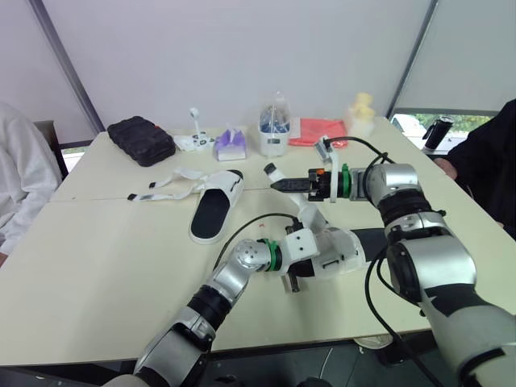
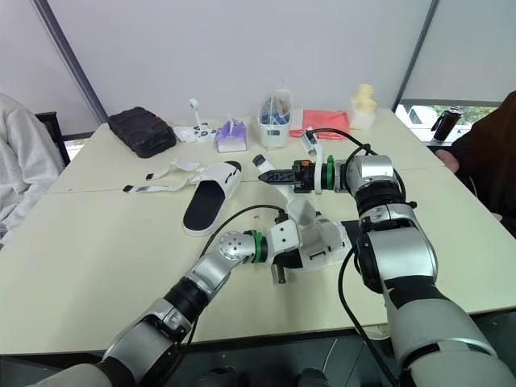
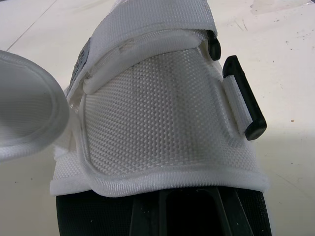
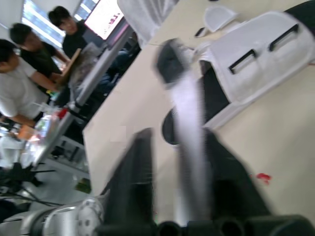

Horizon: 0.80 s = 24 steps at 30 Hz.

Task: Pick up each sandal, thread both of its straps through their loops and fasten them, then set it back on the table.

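Now my right gripper (image 1: 278, 185) is closing on the strap (image 1: 309, 214) of the near sandal (image 1: 343, 248), raised above the desk (image 1: 121, 266). That sandal lies against my left gripper (image 1: 302, 262), whose grip I cannot tell.

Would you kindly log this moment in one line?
right tool: closing on strap | left tool: at near sandal | far sandal: unfastened

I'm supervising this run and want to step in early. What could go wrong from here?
The right pincer is closing on the strap near its tip, raised above the sandal; it may slip free when pulled. The loop is narrow, so the strap end could miss it or jam.
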Available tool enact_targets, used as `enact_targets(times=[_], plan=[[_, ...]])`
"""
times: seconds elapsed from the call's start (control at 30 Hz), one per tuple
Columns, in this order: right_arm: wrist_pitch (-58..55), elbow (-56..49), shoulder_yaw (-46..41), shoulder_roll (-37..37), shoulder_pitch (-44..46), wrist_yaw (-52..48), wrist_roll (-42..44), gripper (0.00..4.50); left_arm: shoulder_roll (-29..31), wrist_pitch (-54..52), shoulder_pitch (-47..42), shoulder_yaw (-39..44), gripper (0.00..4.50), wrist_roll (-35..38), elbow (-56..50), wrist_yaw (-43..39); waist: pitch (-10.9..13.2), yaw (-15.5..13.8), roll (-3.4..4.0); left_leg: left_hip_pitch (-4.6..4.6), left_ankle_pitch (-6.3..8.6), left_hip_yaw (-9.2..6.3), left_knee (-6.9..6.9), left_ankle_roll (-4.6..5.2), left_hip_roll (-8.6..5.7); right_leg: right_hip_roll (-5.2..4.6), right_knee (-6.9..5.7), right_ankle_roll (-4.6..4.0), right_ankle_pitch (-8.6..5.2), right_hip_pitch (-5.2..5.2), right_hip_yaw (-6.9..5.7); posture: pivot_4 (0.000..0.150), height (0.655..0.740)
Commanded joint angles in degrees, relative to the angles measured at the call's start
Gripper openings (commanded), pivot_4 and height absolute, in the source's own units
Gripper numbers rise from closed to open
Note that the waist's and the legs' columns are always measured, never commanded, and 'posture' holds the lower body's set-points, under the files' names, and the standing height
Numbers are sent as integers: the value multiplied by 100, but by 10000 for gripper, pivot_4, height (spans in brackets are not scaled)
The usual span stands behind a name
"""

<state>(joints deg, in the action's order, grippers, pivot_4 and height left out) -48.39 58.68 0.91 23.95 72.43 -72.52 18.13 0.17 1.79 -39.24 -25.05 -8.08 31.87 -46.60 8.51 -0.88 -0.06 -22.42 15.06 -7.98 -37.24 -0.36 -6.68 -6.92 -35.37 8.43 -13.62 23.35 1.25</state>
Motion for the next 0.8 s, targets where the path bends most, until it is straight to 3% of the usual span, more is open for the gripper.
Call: enact_targets(times=[0.03, 0.17, 0.33, 0.57, 0.8], plan=[[444, -101, -184, 105, 239, 105, -57, 302, 27, -184, 141, -159, 0, -200, 457, 83, 0, 0, 0, 0, 0, 0, 0, 0, 0, 0, 0, 0, 0, 0, 0, 1500, 7400], [1517, -833, -343, 311, -100, 432, -148, 302, 44, -201, 154, -149, 0, -190, 437, 65, 0, -8, 0, 0, 0, -1, 0, 0, -2, 0, 1, 0, 0, 0, 0, 1500, 7400], [3276, -3082, -441, 646, -1692, 674, -297, 302, 107, -204, 186, -67, 0, -16, 432, -186, -1, 12, -1, 0, 0, 0, 2, 0, -2, -1, 5, 2, -1, -4, -1, 1500, 7400], [3627, -5986, -911, 1188, -3764, 864, 124, 302, 273, 61, -154, 378, 0, 314, 1103, -433, 0, 25, -3, 0, -1, 3, 7, 0, 9, 5, 0, 2, -1, 5, -2, 1500, 7400], [4019, -7983, -787, 1545, -5355, 672, 362, 302, 345, 407, -484, 387, 0, 282, 1727, -509, 4, 45, -8, 12, -1, 14, 5, 0, 19, 10, 1, 3, -1, -8, -1, 1500, 7400]])
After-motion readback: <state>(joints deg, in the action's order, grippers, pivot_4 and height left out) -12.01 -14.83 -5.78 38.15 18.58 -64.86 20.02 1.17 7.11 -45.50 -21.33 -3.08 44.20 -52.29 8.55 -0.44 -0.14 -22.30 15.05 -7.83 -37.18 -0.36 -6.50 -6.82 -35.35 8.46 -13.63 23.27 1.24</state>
